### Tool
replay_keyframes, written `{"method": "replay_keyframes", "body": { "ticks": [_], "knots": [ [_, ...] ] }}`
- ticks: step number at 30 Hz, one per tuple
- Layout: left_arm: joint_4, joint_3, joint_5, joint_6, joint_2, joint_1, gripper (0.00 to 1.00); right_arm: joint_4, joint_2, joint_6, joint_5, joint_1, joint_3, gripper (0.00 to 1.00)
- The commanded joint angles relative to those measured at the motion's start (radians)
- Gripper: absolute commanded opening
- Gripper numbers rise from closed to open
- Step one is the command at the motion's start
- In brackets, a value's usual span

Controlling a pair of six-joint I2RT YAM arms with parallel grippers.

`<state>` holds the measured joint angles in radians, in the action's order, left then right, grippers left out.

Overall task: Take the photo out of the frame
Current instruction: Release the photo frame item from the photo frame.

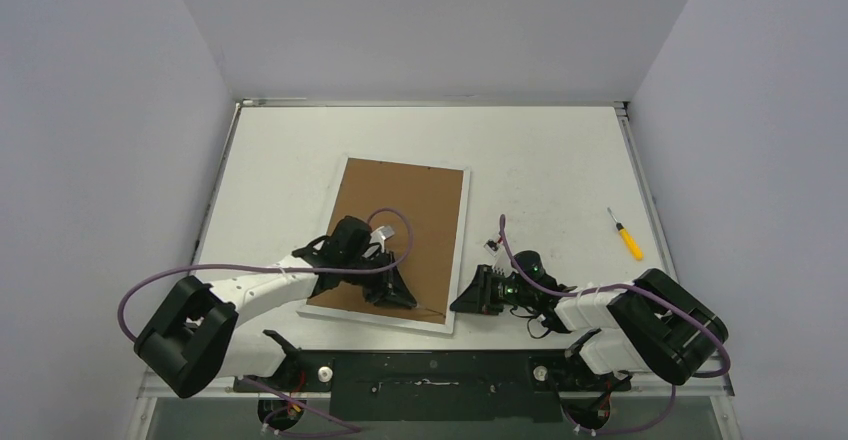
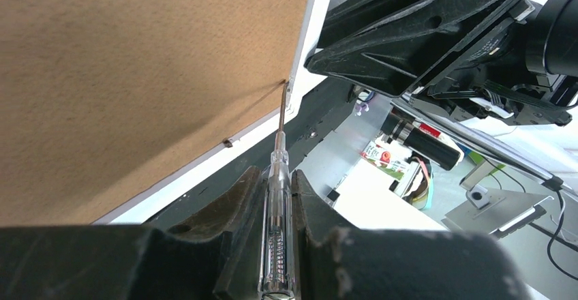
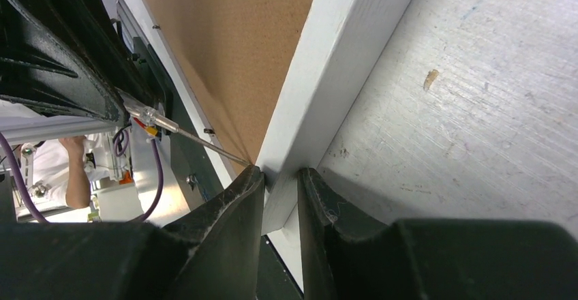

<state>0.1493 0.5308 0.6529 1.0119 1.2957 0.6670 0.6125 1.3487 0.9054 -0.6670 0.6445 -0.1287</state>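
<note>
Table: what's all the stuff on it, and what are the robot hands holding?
table: one, white, under everything.
frame: one, white border with brown back, lying back-up left of the table's middle.
clear screwdriver: one, see-through handle with metal shaft, held over the frame, tip at the frame's near right corner.
yellow screwdriver: one, yellow handle, lying loose on the right side of the table.
left gripper: one, black, shut on the clear screwdriver.
right gripper: one, black, fingers pinching the frame's white edge at its near right corner.
</note>
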Motion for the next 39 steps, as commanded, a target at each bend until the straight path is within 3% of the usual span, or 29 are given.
{"method": "replay_keyframes", "body": {
  "ticks": [1,8,22,39],
  "knots": [
    [0.074,0.014,0.016,-0.056,-0.039,-0.039,0.0,0.046,0.015,-0.025,0.037,0.008,0.004,0.24],
    [0.077,-0.001,0.036,-0.063,-0.045,-0.043,0.0,0.05,0.026,-0.026,0.035,0.012,0.001,0.24],
    [-0.068,-0.037,0.07,0.009,-0.017,-0.032,0.0,0.067,0.042,-0.018,0.028,0.023,-0.01,0.24],
    [0.06,-0.011,0.043,-0.062,-0.067,-0.072,0.0,0.06,0.041,-0.022,0.025,0.027,-0.021,0.23]
  ]
}}
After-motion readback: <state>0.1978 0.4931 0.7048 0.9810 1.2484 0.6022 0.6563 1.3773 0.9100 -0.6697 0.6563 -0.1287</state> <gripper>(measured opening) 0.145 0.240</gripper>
